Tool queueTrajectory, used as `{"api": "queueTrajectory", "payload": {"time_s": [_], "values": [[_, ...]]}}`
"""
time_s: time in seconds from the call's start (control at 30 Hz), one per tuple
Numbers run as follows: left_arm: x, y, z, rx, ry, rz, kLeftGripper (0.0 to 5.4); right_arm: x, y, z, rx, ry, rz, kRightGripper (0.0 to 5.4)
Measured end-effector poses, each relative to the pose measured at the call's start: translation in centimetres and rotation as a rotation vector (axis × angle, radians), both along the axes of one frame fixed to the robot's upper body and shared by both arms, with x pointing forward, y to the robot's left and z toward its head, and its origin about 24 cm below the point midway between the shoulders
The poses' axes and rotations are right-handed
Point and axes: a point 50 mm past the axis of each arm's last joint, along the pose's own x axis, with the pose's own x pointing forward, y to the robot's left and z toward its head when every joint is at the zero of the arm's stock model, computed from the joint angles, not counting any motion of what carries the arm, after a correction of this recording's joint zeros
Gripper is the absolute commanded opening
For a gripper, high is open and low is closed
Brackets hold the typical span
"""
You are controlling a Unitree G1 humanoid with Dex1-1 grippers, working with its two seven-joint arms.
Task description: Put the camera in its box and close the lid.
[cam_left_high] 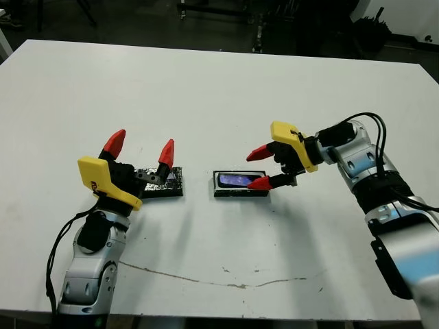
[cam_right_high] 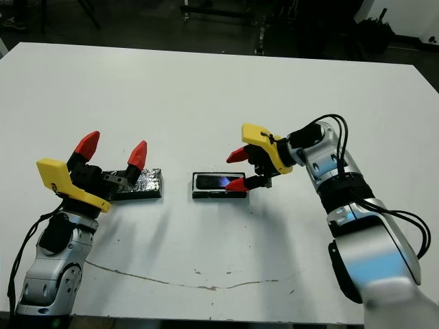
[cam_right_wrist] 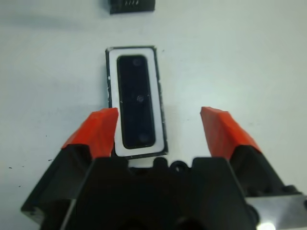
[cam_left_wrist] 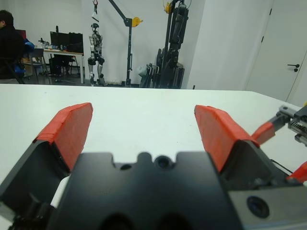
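Observation:
The camera point(cam_left_high: 236, 180), a slim black bar, lies flat inside the box point(cam_left_high: 218, 184), a small black tray with a white lining, at the table's middle. My right gripper point(cam_left_high: 256, 168) is open at the box's right end, one fingertip low by its corner, holding nothing. The right wrist view shows the camera point(cam_right_wrist: 138, 100) resting in the box point(cam_right_wrist: 112, 96) beyond the spread fingers. The lid point(cam_left_high: 168, 184), a black slab with a foil-like top, lies to the left of the box. My left gripper point(cam_left_high: 142, 144) is open, fingers raised above the lid's left part, which it partly hides.
A thin dark crack line point(cam_left_high: 206, 279) runs across the white table point(cam_left_high: 206, 89) near its front edge. Dark stands and equipment point(cam_left_high: 274, 20) rise beyond the far edge. In the left wrist view a seated person point(cam_left_wrist: 9, 43) is far behind the table.

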Motion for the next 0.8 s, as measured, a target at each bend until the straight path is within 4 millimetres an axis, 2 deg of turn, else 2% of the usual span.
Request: {"api": "queueTrajectory", "payload": {"time_s": [0.1,0.33,0.43,0.53,0.7,0.8], "values": [[0.0,0.0,0.0,-0.001,0.0,0.0,5.4,0.0,-0.3,0.9,0.059,0.002,-0.007,5.33],[0.0,0.0,0.0,-0.001,0.0,-0.001,5.4,-0.3,-1.3,3.2,0.196,-0.045,-0.054,5.37],[0.0,0.0,0.0,-0.001,0.001,-0.002,5.4,-0.6,-1.8,4.4,0.278,-0.116,-0.11,5.37],[0.0,0.0,0.0,0.0,0.001,-0.001,5.4,-1.1,-2.4,4.8,0.368,-0.143,-0.245,5.37],[0.0,0.0,0.0,0.002,-0.001,-0.004,5.4,-2.7,-3.1,4.8,0.487,-0.262,-0.493,4.82],[0.1,0.1,0.1,0.022,-0.007,-0.003,5.4,-4.4,-3.2,3.6,0.537,-0.337,-0.605,4.4]]}}
